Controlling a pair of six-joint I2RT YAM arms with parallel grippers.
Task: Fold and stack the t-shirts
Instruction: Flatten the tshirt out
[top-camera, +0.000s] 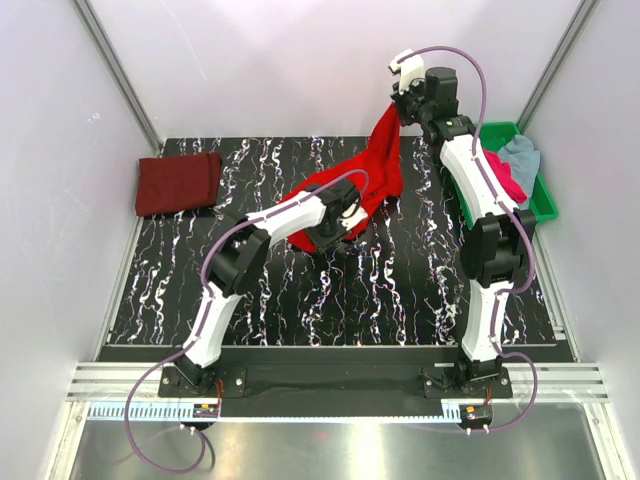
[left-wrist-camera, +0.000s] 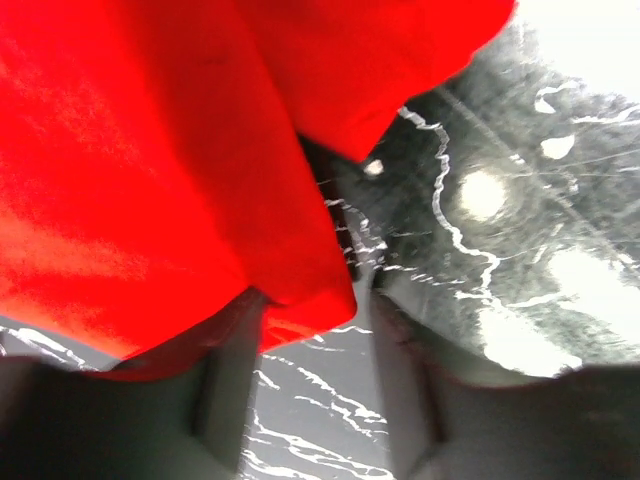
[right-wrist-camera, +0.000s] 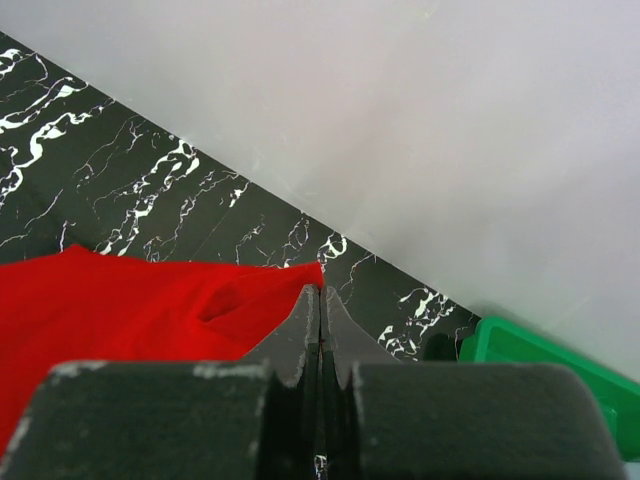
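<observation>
Holding the red t-shirt (top-camera: 385, 160) up by one edge, R gripper (right-wrist-camera: 320, 305) has fingers pressed together on the cloth, arm stretched tall at upper centre, prob. so it hangs flat. L gripper (left-wrist-camera: 315, 340) sits low mid-frame at the hem, fingers apart, nothing clamped. Maroon t-shirt (top-camera: 178, 183) lies folded upper left on bench (top-camera: 380, 290); pink t-shirt (top-camera: 512, 187) & grey-blue t-shirt (top-camera: 520, 155) in green tray (top-camera: 545, 207), right.

Red t-shirt (left-wrist-camera: 150, 170) drapes beneath the parted claw (left-wrist-camera: 320, 330) above marbled table (left-wrist-camera: 500, 250).

Bright, even light all round — glare blooms white on the bench (left-wrist-camera: 485, 195) in my left wrist view, where the red t-shirt (left-wrist-camera: 150, 150) blurs close up.
</observation>
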